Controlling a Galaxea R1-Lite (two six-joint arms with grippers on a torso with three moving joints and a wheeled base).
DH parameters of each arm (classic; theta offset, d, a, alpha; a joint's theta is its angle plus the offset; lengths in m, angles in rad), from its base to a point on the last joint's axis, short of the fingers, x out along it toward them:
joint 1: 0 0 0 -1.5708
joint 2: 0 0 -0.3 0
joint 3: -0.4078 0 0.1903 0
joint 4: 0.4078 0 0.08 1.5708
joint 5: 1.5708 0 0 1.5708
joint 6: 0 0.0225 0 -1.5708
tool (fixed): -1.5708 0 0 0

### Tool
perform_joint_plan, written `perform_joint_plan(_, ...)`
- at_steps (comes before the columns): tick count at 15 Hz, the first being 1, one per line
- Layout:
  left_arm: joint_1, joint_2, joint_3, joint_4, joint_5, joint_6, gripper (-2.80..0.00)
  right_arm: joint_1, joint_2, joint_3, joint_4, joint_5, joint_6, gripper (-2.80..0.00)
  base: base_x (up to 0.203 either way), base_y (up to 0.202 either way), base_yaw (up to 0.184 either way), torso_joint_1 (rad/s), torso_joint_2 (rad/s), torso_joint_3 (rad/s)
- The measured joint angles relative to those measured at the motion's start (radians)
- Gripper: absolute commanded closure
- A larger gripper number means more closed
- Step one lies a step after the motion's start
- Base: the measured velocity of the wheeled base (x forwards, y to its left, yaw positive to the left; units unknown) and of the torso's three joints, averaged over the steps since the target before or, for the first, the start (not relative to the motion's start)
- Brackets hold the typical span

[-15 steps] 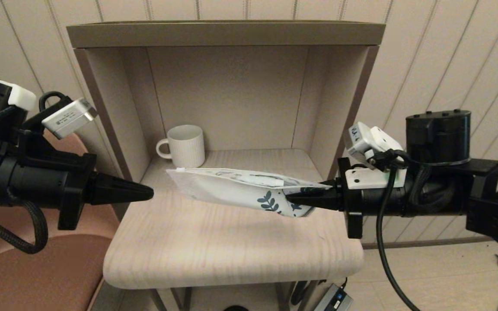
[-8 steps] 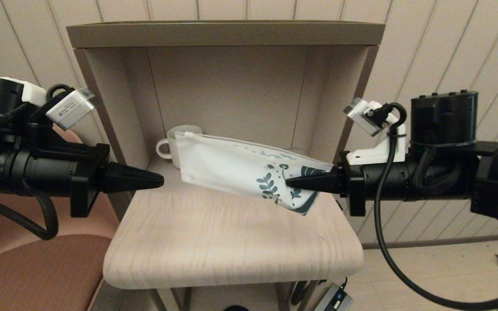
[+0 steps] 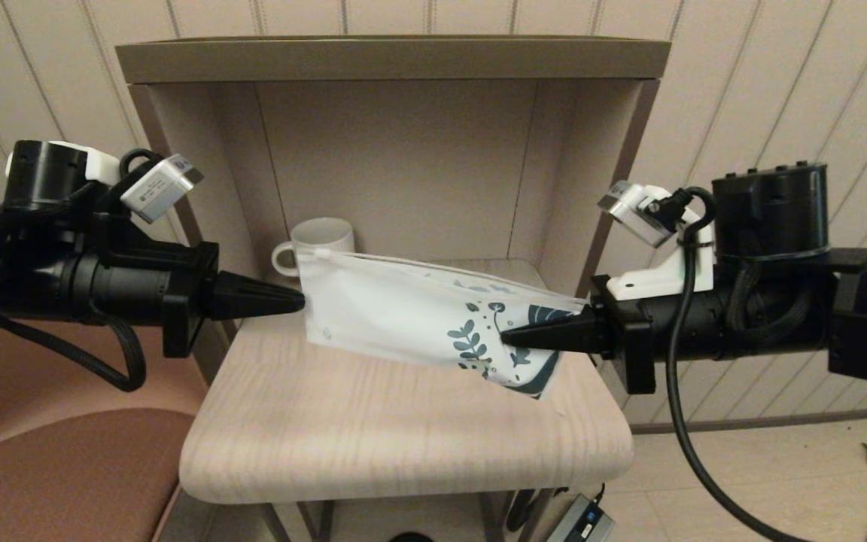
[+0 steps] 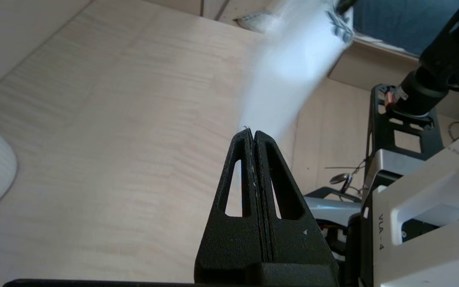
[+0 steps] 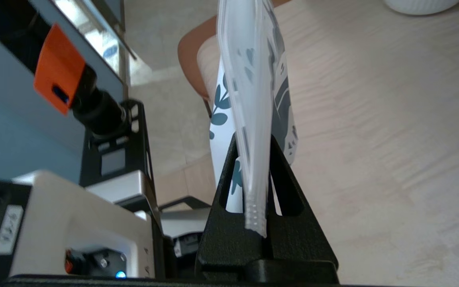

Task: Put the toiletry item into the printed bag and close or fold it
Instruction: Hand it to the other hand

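The printed bag [image 3: 396, 316] hangs above the table, stretched sideways, its teal leaf print at the right end. My right gripper [image 3: 505, 339] is shut on that printed end; in the right wrist view the bag [image 5: 249, 79] runs out from between the fingers of the gripper [image 5: 253, 137]. My left gripper [image 3: 302, 301] is shut, its tip touching the bag's plain left edge below the zip slider [image 3: 320, 254]. In the left wrist view the closed jaws of the left gripper [image 4: 254, 132] point at the bag [image 4: 289, 71], with nothing clearly between them. The toiletry item is out of sight.
A white ribbed mug [image 3: 320, 237] stands behind the bag's left end, inside the open shelf box [image 3: 396, 60]. The light wooden table [image 3: 403, 436] lies below the bag. A brown chair [image 3: 65, 467] is at the left, under my left arm.
The right gripper turned the bag from lying flat to standing on edge, then lowered it slightly. The shut left gripper moved right until its tip reached the bag's left edge.
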Motion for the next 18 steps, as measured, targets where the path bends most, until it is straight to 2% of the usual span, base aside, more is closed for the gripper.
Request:
perform_joint_plan(3,0.0,0.022,-0.015,-0.006,-0.038,-0.002,0.0,0.007,-0.013,0.031,0.009,0.001,-0.048,0.0,0.0,0.0,0.0,0.0,0.0,0.0)
perform_joint_plan(6,0.0,0.039,-0.034,-0.001,-0.064,-0.006,0.0,0.014,-0.028,0.038,0.02,0.001,-0.058,0.0,0.0,0.0,0.0,0.0,0.0,0.0)
perform_joint_plan(7,0.0,0.044,-0.038,0.001,-0.068,-0.006,-2.8,0.014,-0.031,0.038,0.019,0.001,-0.058,0.0,0.0,0.0,0.0,0.0,0.0,0.0)
perform_joint_plan(13,0.001,0.051,-0.036,0.002,-0.153,0.0,-2.8,0.023,-0.036,0.035,0.02,0.002,-0.06,0.0,0.0,0.0,0.0,0.0,0.0,0.0)
perform_joint_plan(18,0.018,0.059,-0.045,-0.004,-0.156,-0.002,-2.8,0.029,-0.059,0.055,0.02,0.002,-0.072,0.0,0.0,0.0,0.0,0.0,0.0,0.0)
